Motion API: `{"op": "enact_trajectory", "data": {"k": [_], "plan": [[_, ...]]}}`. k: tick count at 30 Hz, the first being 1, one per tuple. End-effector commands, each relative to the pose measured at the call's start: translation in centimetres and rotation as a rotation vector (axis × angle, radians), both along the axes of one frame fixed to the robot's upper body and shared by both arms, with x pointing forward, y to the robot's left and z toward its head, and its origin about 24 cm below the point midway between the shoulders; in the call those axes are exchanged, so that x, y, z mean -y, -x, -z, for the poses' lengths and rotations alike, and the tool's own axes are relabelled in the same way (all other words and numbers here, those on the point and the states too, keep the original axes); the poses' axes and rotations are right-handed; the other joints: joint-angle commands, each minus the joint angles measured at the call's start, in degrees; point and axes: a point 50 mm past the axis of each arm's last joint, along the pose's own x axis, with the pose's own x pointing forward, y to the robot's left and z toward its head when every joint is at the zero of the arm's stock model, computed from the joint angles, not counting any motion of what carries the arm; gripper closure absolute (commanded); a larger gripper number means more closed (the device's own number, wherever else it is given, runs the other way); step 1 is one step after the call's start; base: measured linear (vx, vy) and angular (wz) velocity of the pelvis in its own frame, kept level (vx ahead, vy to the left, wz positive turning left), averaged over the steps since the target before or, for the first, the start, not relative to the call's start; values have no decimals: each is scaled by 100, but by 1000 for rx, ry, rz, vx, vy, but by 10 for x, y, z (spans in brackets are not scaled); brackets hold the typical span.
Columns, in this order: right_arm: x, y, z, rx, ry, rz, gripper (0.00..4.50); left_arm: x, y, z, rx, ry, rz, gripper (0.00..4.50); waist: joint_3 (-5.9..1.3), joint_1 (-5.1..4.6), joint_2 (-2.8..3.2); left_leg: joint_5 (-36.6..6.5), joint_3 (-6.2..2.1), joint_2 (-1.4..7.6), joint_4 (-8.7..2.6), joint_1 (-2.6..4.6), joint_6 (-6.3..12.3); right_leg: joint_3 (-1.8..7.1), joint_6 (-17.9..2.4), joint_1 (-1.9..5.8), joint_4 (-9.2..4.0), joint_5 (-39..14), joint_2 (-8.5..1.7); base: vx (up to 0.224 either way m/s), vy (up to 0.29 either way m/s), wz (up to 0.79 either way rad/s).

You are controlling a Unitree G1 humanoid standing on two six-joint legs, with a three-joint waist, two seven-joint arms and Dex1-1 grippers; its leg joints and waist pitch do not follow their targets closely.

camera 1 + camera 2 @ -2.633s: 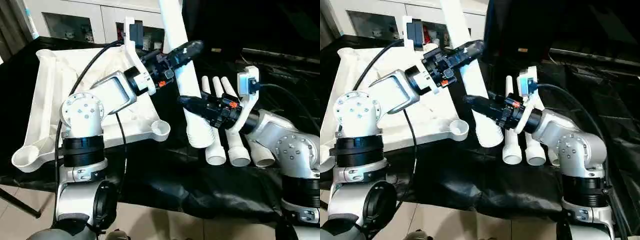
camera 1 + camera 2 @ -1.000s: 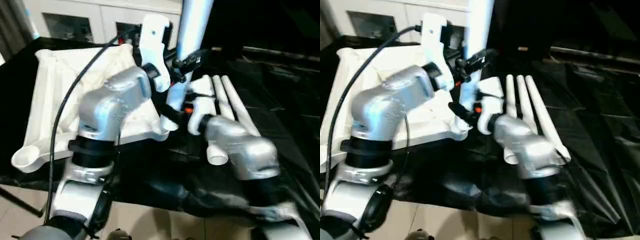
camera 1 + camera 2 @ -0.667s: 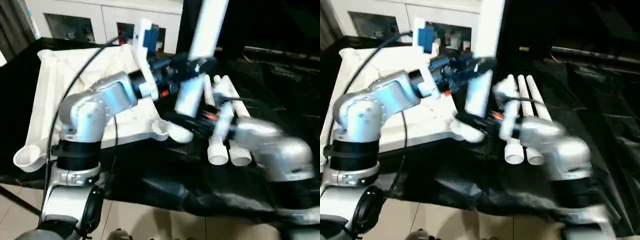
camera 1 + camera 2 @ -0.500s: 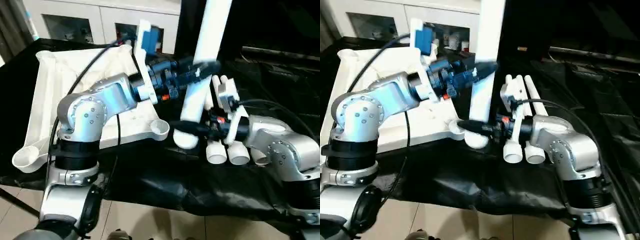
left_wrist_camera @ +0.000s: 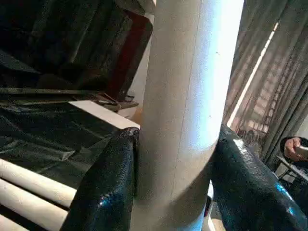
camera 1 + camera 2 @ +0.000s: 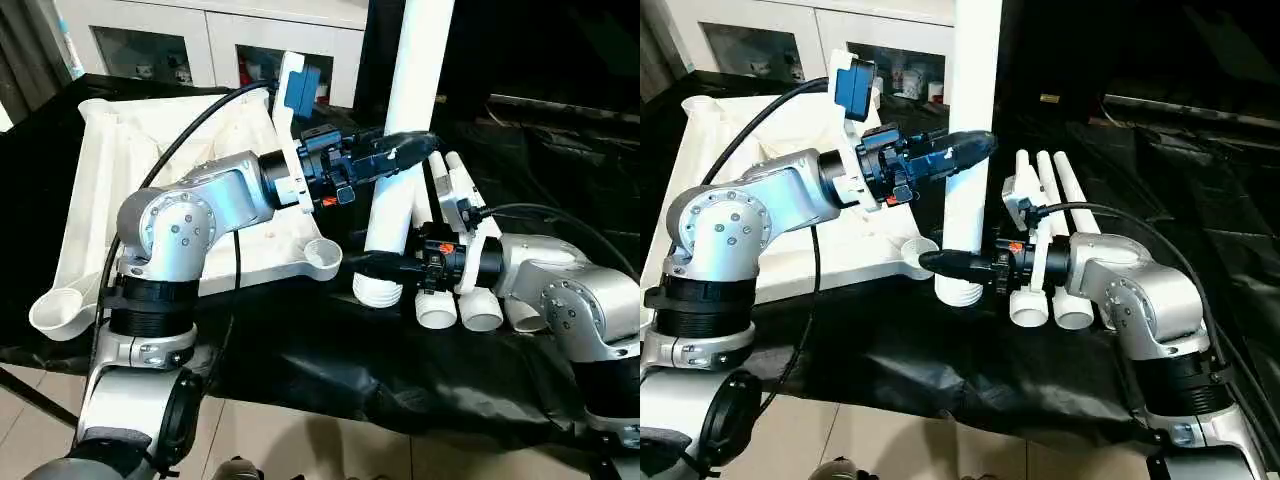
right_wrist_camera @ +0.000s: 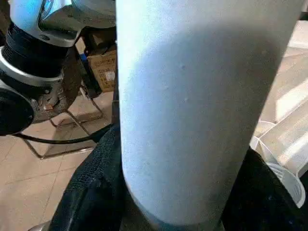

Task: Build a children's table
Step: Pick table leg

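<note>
One leg (image 6: 408, 130): upright, just beside the tabletop's near corner socket (image 6: 322, 257).
Left gripper (image 6: 405, 150): clamped round its middle.
Right gripper (image 6: 368, 266): clamped round its foot, nearer the socket.

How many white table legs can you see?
4. One leg stands upright, clamped by the left gripper and right gripper. Three more legs lie side by side on the black cloth behind.

I see black sheeting (image 6: 330, 360) draped over the bench, crinkled and hanging past its front edge. Behind stands a white cabinet (image 6: 230, 35) with glass doors, small items on its shelves. Beige tiled floor (image 6: 940, 450) lies below. In my right wrist view, a cardboard box (image 7: 103, 67) sits on the floor.
</note>
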Motion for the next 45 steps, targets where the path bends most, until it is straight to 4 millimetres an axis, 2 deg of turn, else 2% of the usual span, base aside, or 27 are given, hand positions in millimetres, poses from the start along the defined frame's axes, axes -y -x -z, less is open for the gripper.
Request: {"op": "enact_trajectory", "data": {"k": [1,2,4,5,6,9,10,11,13,14,16,24,28,45], "plan": [[-2,1,-2,29,21,-18,180,2,-1,-10,8,44,-2,255,-488,11,62,-129,-2,159,-335,-26,72,287,-1178,432,-420,-185,-532,0,0,0],[-3,0,-3,27,12,-4,173,2,-4,-10,4,47,-37,255,-475,10,81,-172,-1,148,-331,-34,67,283,-1137,427,-441,-300,-523,0,0,0],[-3,-1,-4,28,9,7,173,1,-5,-10,4,49,-50,255,-486,14,65,-197,-3,154,-335,-23,52,283,-1083,434,-452,-439,-535,0,0,0],[-4,-1,-4,31,6,15,142,1,-6,-10,6,51,-64,260,-488,12,71,-168,-7,164,-334,-28,45,281,-1091,425,-446,-408,-538,0,0,0],[-4,-2,-5,38,5,23,135,1,-6,-11,10,50,-76,262,-487,2,31,-158,-5,162,-339,-33,48,280,-1080,434,-443,-395,-533,0,0,0],[-5,-5,-6,59,-2,77,117,0,-5,-12,21,51,-87,263,-492,6,44,-48,-4,155,-332,-40,42,282,-1058,425,-425,-308,-535,0,0,0],[-5,-5,-6,57,-5,79,108,0,-5,-12,23,53,-87,264,-492,3,22,-58,3,155,-334,-32,46,281,-1046,426,-434,-326,-533,0,0,0],[-5,-5,-6,54,-7,78,104,-1,-4,-11,29,55,-87,264,-493,9,39,-51,0,157,-334,-33,50,281,-1044,426,-424,-313,-534,0,0,0],[-5,-4,-7,50,-11,76,104,-1,-3,-11,44,54,-81,264,-494,7,42,-45,0,162,-333,-34,53,281,-1046,423,-421,-284,-535,0,0,0],[-4,-5,-8,47,-13,76,104,-1,-2,-9,69,34,-72,264,-492,9,26,-50,-2,164,-339,-33,69,281,-1028,427,-426,-305,-542,0,0,0],[-3,-5,-9,45,-14,76,104,-1,-1,-8,76,25,-68,264,-491,3,41,-38,2,168,-336,-32,68,282,-1017,415,-417,-296,-538,0,0,0],[4,-6,-15,22,-12,29,104,-1,8,-4,95,-23,18,264,-487,-1,38,-71,10,165,-337,-31,52,284,-977,417,-424,-405,-539,0,0,0],[4,-5,-16,18,1,-2,104,-1,7,-1,99,-42,18,264,-487,0,16,-51,17,159,-330,-38,77,283,-989,422,-422,-398,-534,0,0,0],[7,0,-12,-17,45,-57,104,0,6,0,101,-50,37,264,-500,7,25,3,17,161,-317,-40,84,279,-1023,425,-411,-332,-532,0,0,0]]}}
